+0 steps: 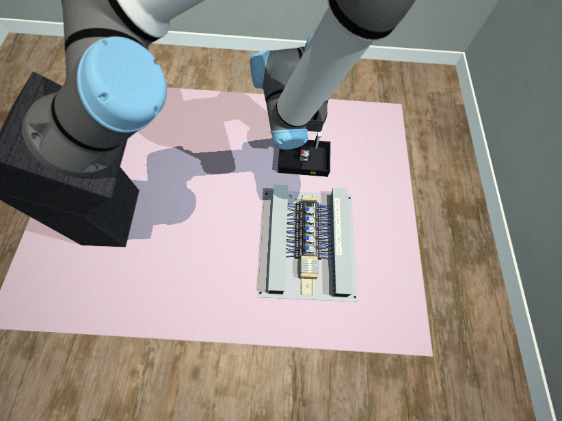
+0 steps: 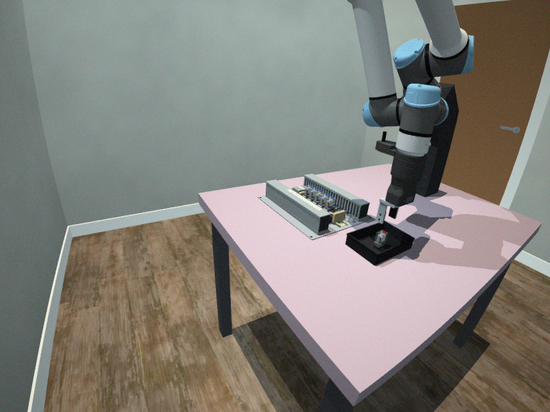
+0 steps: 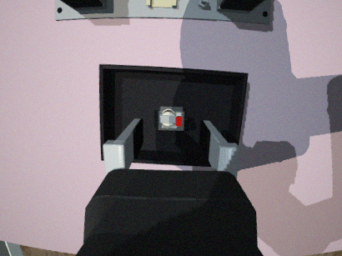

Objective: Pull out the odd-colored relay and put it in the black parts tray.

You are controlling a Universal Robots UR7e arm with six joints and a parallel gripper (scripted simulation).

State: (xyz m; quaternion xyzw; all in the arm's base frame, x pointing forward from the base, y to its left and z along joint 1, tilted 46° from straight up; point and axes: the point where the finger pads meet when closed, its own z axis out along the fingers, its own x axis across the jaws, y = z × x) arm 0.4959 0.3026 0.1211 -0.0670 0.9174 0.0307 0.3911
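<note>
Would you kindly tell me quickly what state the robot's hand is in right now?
Hand: open and holding nothing, raised above the black parts tray; the red-button relay sits free on the tray floor.

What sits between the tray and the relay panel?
Nothing: only a bare strip of pink table separates tray from panel, clearest in the wrist view.
</note>
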